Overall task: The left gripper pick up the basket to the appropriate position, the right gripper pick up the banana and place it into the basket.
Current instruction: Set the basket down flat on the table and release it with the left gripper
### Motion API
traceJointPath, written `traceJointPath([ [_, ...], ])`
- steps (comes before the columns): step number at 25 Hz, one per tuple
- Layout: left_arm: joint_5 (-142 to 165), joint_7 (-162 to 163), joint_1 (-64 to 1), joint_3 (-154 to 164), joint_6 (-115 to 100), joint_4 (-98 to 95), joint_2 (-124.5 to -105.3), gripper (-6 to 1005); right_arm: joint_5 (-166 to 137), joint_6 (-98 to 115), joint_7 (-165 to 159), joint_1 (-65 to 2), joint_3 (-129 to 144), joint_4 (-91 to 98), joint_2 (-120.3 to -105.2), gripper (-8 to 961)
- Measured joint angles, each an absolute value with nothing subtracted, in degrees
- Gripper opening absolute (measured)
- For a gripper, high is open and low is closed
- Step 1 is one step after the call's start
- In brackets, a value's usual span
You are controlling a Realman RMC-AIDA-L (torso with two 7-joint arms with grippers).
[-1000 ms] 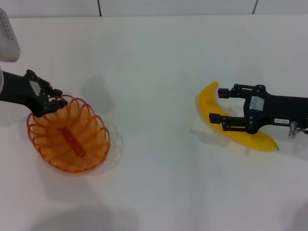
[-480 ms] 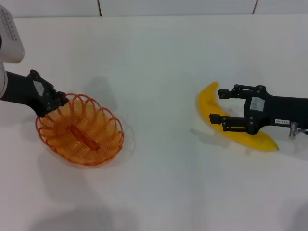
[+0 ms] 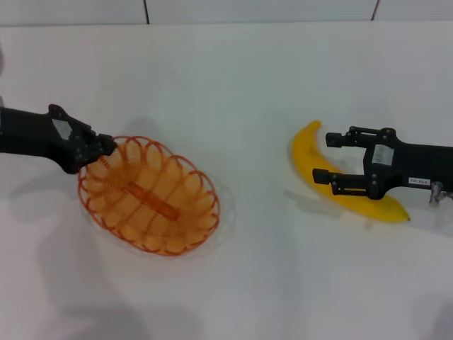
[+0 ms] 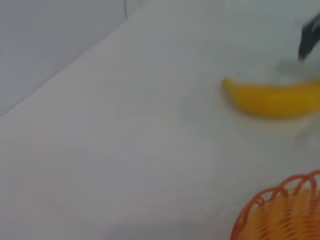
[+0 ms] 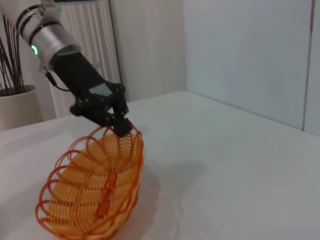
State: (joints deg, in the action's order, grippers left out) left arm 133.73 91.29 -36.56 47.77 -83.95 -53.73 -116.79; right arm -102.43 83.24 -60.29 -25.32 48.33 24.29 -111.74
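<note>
Left gripper (image 3: 105,147) fingers (image 5: 121,126) pinch orange wire basket (image 3: 150,195) rim, basket tilted.

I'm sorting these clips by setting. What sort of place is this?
Probably an indoor lab or office test room: a plain white table holding only a banana and basket, bare pale walls, a curtain and a potted plant behind.

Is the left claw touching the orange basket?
Touching. The right wrist view shows the left claw pinched onto the basket rim, tilting it up off the table.
</note>
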Motion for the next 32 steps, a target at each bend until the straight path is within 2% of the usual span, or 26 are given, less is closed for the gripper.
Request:
traceJointPath([
  [7,127.6,93.6,-35.0,43.6,-88.2,-53.6,-116.56,45,-102.4,83.2,-60.2,-25.0,47.0,24.2,-111.68,749],
  [13,127.4,99.8,-35.5,41.4,-81.8,-48.3,-116.76,46,-102.4,82.8,-60.1,-25.3,46.9,24.3,-112.04,748],
  [25,128.8,104.3,-45.2,42.0,-66.7,-31.4,-116.9,47,-102.4,80.9,-60.1,-26.4,46.9,24.6,-112.87,746],
  [32,130.2,106.0,-47.8,44.0,-60.8,-28.2,-116.89,63,-101.7,79.5,-60.1,-27.3,46.9,24.6,-113.65,744],
])
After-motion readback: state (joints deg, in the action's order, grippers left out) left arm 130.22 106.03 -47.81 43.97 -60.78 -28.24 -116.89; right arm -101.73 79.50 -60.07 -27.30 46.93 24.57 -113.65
